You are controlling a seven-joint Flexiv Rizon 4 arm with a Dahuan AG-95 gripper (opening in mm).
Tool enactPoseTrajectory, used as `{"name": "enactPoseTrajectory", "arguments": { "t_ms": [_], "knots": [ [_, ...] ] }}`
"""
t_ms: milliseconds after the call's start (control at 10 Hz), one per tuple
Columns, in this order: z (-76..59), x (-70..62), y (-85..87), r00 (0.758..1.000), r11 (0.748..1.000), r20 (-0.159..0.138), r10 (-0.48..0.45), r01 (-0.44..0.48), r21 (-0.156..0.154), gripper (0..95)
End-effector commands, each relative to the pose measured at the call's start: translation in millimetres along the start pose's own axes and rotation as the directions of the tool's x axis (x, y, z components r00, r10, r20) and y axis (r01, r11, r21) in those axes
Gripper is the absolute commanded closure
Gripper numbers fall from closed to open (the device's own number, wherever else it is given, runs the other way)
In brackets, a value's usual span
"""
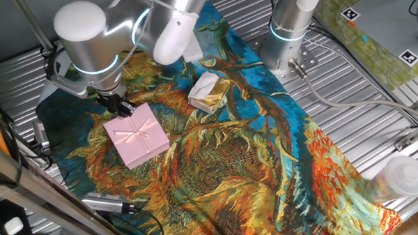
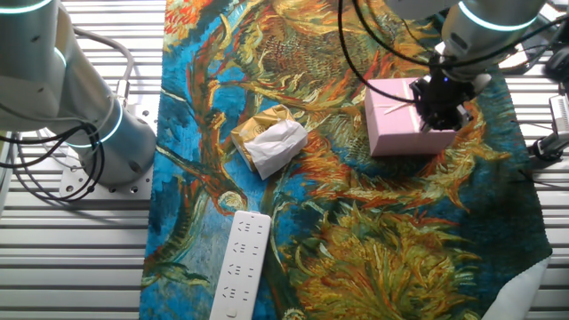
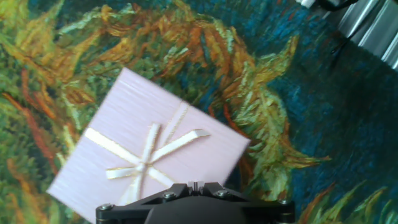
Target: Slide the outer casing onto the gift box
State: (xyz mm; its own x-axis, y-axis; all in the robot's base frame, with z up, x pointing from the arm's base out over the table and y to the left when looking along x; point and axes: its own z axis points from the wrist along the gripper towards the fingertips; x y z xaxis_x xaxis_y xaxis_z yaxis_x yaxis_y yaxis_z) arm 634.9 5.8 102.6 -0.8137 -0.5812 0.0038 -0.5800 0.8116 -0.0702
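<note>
Outer casing (image 1: 136, 136) sits flat on the painted cloth (image 1: 252, 165) covering the counter (image 1: 347, 78), ribbon bow (image 3: 146, 163) facing up — pink side wall visible in the other fixed view. Whether the gift box is inside it cannot be told. Gripper (image 1: 118, 104) is low at one edge of the casing; finger state cannot be told. Cream-and-gold wrapped lump (image 2: 269, 140) lies apart near mid-cloth — long white bar (image 2: 239, 267) nearer the cloth's edge.

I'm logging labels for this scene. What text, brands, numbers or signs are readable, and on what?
No readable words or numbers.
Black-and-white square markers on the green mat: patterns, not text.
White bar: marks too small to read.
Outer casing: only a ribbon bow, no print.
</note>
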Motion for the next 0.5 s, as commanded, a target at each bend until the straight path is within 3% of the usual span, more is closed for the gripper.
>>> {"name": "enactPoseTrajectory", "arguments": {
  "t_ms": [100, 500],
  "knots": [
    [3.2, -0.6, -0.9, 1.000, 1.000, 0.004, -0.003, 0.002, 0.002, 95.0],
    [13.8, -1.4, -1.8, 1.000, 1.000, 0.022, -0.002, 0.002, 0.011, 95.0]
  ]
}}
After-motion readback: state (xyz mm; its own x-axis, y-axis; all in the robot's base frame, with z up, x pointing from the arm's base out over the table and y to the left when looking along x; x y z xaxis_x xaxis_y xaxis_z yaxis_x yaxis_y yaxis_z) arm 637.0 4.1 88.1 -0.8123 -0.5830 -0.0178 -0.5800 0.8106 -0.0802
